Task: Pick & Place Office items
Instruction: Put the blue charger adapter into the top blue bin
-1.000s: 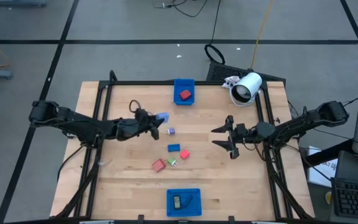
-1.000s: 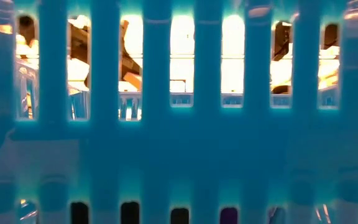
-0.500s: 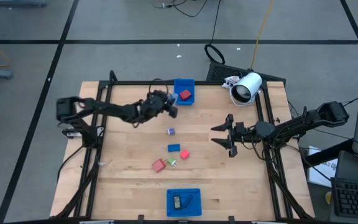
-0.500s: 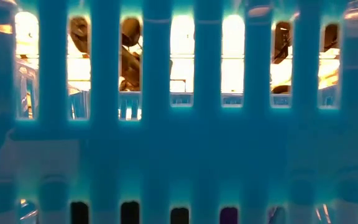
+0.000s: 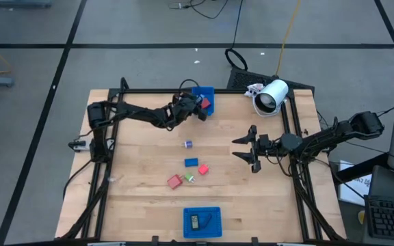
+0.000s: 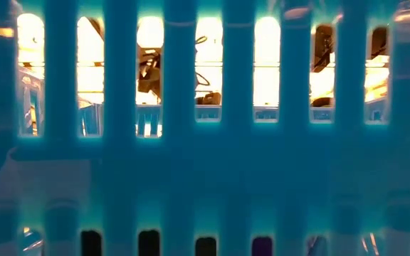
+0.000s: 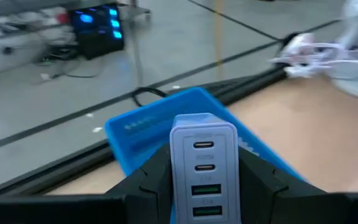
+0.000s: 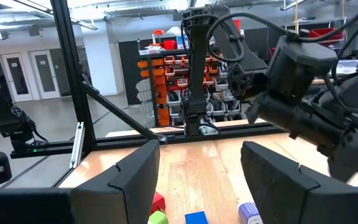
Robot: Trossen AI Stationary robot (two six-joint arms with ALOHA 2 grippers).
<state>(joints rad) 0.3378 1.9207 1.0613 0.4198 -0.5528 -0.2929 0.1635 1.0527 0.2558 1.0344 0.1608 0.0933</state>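
Left gripper (image 5: 195,107) pinching pale lilac-grey charger block (image 7: 202,163), four ports stacked on face, at near-left edge of far blue tray (image 5: 198,91). Red block (image 5: 205,104) in that tray. Toward bench (image 5: 135,171) centre from tray: purple cube (image 5: 188,144), blue block (image 5: 191,162), red pieces, green bit (image 5: 189,178). Right gripper (image 5: 247,151) right of these, fingers spread, empty.

- No words, brand names, numbers or signs can be read in any view.
- The pale charger block (image 7: 203,168) held between the left arm's jaws shows four port openings on its face, with faint marks above them too blurred to read.
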